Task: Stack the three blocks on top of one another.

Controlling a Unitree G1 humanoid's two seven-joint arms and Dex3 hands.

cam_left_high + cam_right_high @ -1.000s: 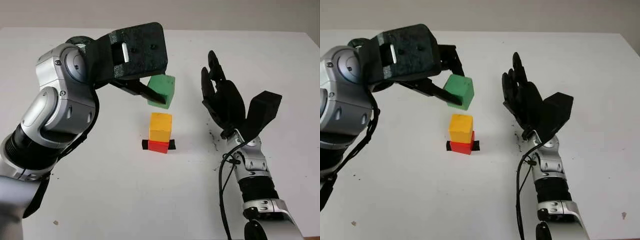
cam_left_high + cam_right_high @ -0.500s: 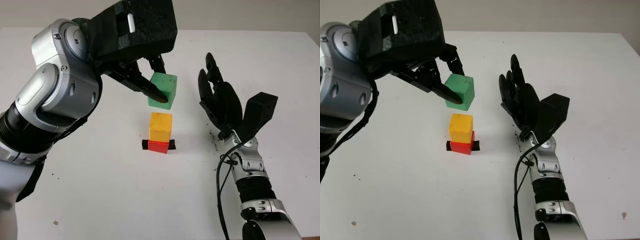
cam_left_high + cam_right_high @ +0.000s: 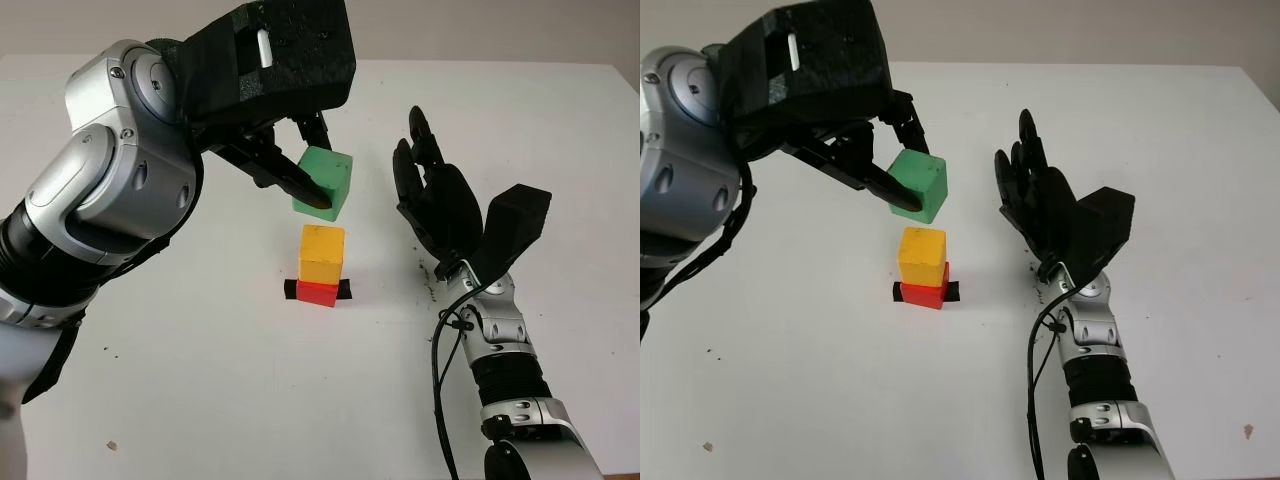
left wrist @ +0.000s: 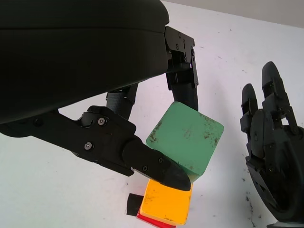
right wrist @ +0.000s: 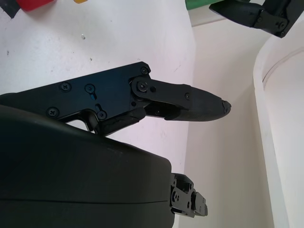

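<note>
Green block (image 3: 325, 183) (tilted) gripped by raised left hand (image 3: 290, 165).

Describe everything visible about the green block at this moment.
The green block is a plain cube with scuffed, dark-speckled faces and looks like painted wood or foam. The left hand grips it between black fingers, holding it tilted in the air. It hangs just above, and slightly behind, the yellow block, which sits on the red block. It touches neither. The open right hand stands beside it, apart.
</note>
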